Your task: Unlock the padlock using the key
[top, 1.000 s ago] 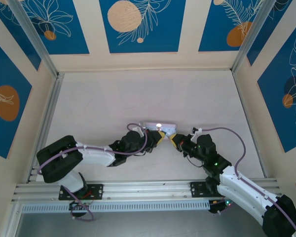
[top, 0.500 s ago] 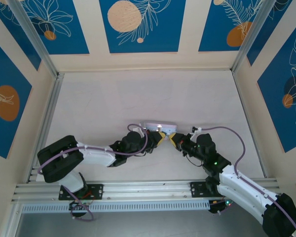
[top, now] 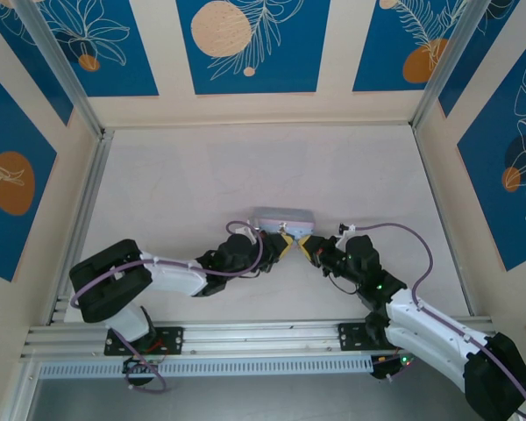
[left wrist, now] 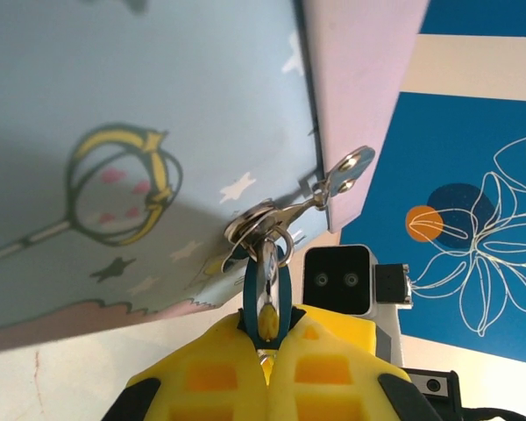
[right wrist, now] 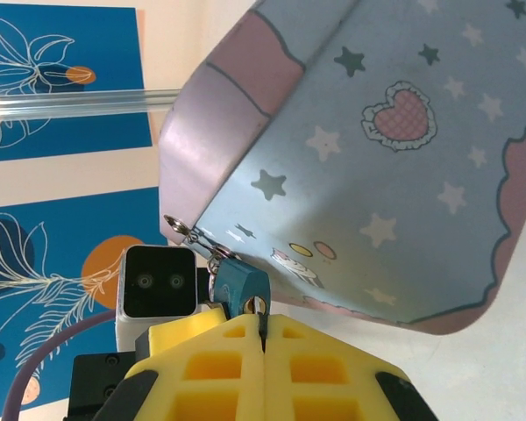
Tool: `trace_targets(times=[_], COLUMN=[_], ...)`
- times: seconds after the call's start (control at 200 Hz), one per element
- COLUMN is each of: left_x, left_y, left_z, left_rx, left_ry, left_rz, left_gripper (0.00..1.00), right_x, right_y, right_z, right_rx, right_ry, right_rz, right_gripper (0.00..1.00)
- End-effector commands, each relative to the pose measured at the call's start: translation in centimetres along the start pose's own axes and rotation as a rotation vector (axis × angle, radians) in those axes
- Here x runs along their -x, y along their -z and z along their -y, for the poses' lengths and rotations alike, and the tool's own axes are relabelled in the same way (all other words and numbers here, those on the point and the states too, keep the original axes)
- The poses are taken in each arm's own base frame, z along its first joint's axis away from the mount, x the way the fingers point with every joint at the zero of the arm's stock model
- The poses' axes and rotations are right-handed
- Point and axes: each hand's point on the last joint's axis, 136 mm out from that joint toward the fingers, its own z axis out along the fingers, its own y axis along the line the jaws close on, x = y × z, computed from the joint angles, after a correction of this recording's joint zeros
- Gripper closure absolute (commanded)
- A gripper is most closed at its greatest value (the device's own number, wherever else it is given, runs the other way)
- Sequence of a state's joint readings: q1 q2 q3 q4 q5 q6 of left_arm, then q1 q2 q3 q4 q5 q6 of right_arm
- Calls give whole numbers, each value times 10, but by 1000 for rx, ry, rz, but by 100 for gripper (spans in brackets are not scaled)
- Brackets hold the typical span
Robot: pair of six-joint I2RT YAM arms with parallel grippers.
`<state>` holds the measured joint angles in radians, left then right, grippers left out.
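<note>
The pale blue tin (top: 285,216) is tilted up off the table between both grippers. The padlock (left wrist: 267,298), small and teal, hangs from the tin's metal hasp (left wrist: 256,224). My left gripper (left wrist: 269,331) is shut on the padlock's body, its yellow fingers (top: 283,246) just below the tin. From the other side, my right gripper (right wrist: 263,331) is shut on the key (right wrist: 261,317), a thin dark blade standing in the keyhole of the padlock (right wrist: 238,288). Most of the key is hidden between the pads. The right gripper (top: 308,247) nearly meets the left one.
Patterned blue and cream walls (top: 245,53) close the table (top: 202,175) on three sides, with metal rails (top: 83,219) along the left and near edges. Purple cables (top: 403,235) loop off both arms. A small metal tag (left wrist: 351,165) sticks out by the hasp.
The tin has tipped up and shifted slightly away from the arms. Both grippers stayed shut and moved a little with it.
</note>
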<state>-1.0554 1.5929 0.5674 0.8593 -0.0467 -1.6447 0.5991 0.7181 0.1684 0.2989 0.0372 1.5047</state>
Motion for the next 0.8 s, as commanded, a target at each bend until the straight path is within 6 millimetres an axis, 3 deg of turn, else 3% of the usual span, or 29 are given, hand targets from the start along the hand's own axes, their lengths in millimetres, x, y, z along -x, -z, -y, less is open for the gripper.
trace_targets(times=[0.0, 0.795], left_x=[-14, -14], left_y=[-4, 0], left_z=[3, 7], left_rx=[-11, -32], left_ry=[8, 12], left_rz=[-45, -48], left_gripper=[100, 100], right_x=[-5, -4], right_y=[1, 7], right_z=[-33, -37], right_rx=[103, 156], right_ry=[62, 153], right_rz=[-24, -136], right_gripper=[100, 100])
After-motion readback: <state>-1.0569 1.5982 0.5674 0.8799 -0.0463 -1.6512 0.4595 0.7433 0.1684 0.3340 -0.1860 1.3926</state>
